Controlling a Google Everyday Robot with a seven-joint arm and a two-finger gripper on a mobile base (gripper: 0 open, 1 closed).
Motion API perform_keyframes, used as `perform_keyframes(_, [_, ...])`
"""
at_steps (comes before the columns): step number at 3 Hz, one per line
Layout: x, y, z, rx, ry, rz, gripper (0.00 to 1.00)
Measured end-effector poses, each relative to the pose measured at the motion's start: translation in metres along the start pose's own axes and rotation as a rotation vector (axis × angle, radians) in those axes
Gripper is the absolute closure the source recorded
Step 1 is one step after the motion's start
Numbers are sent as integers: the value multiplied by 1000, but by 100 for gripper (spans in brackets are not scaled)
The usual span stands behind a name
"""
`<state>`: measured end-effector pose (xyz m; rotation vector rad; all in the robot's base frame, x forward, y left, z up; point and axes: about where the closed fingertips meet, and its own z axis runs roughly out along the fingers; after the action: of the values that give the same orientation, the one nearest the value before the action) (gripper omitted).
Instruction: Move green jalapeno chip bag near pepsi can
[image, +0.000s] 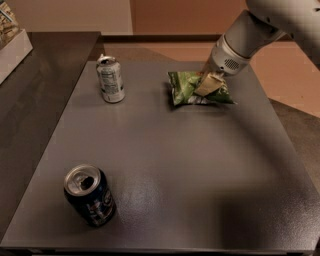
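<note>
The green jalapeno chip bag (187, 87) is at the far right of the grey table (175, 170). My gripper (208, 85) reaches down from the upper right and is shut on the bag's right half, with one beige finger (206, 86) showing across its top. The bag's front edge casts a shadow on the table. The pepsi can (90, 196), dark navy with an open silver top, stands at the near left corner, far from the bag.
A silver-white can (111, 79) with small print stands at the far left of the table. A dark counter (35, 100) adjoins the table's left side, with a white box (12, 50) on it. The white arm (260, 30) crosses the upper right.
</note>
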<state>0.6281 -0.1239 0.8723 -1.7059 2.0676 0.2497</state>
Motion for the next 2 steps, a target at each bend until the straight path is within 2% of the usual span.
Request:
perform_keyframes(1, [-12, 21, -19, -28, -30, -36, 100])
perform_keyframes(2, [-31, 47, -41, -54, -42, -70, 100])
